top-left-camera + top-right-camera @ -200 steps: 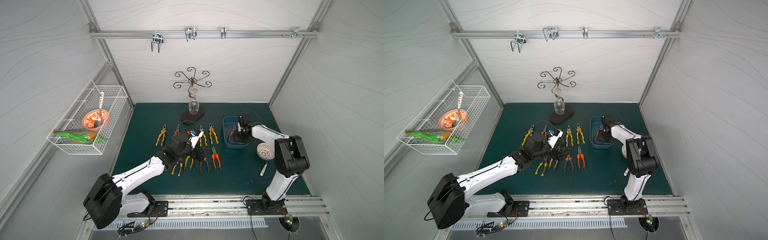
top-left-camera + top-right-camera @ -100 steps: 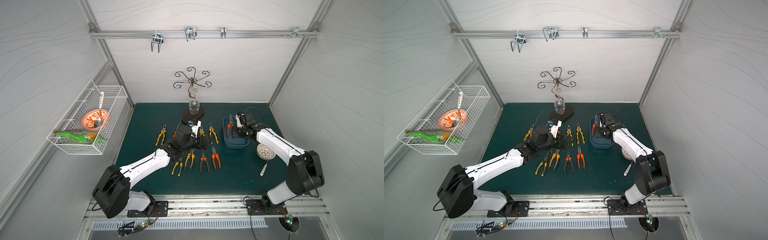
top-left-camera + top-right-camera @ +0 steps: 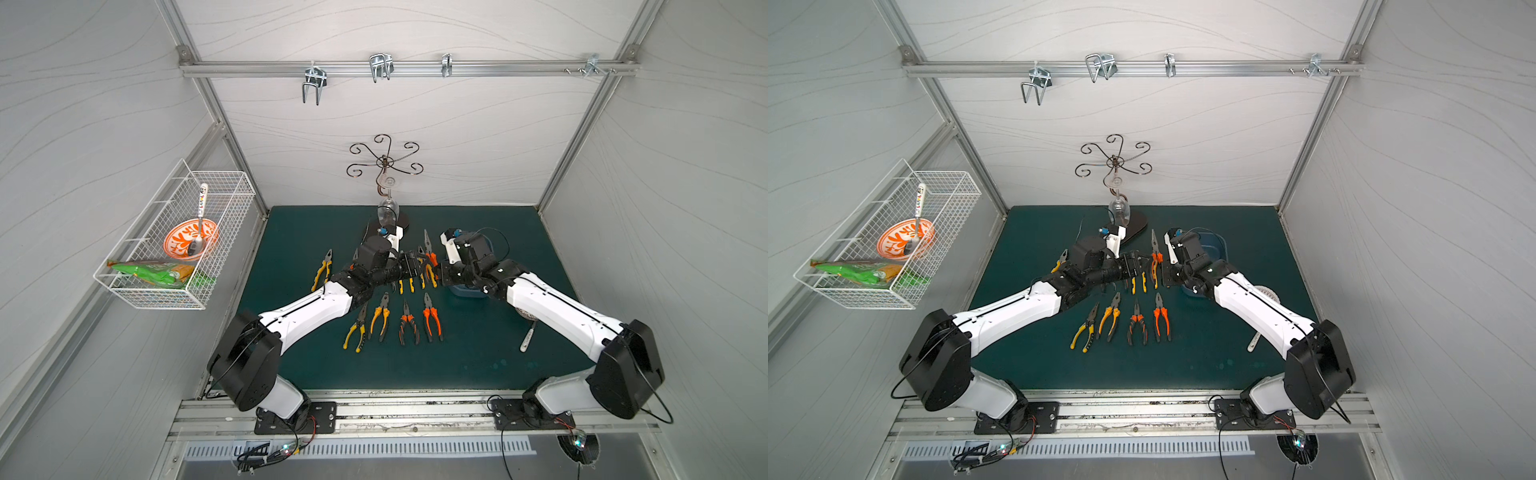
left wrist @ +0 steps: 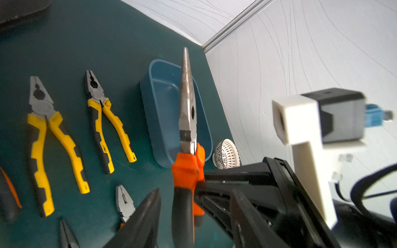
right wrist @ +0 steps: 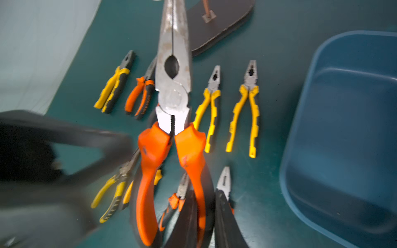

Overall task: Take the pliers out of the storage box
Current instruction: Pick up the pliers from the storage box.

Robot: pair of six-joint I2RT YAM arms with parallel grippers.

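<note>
An orange-and-black long-nose pliers (image 3: 430, 257) (image 5: 174, 85) hangs in the air over the mat, left of the blue storage box (image 3: 1214, 243). My right gripper (image 5: 203, 189) (image 3: 440, 274) is shut on one of its handles. My left gripper (image 4: 195, 191) (image 3: 1140, 266) faces the right one. Its jaws stand on either side of the other handle, with gaps showing on both sides. The storage box (image 4: 148, 103) (image 5: 343, 128) looks empty. Several other pliers (image 3: 382, 316) with yellow or orange handles lie in two rows on the green mat (image 3: 478, 353).
A wine glass hangs on a scroll-wire stand (image 3: 384, 183) at the back of the mat. A white patterned round object (image 4: 226, 154) sits beside the box, and a white handle (image 3: 528, 338) lies under the right arm. A white wire basket (image 3: 174, 245) hangs on the left wall.
My right gripper has lifted the orange pliers out of the box and carried it left. My left arm has swung over to meet it, and its jaws have narrowed around a handle.
</note>
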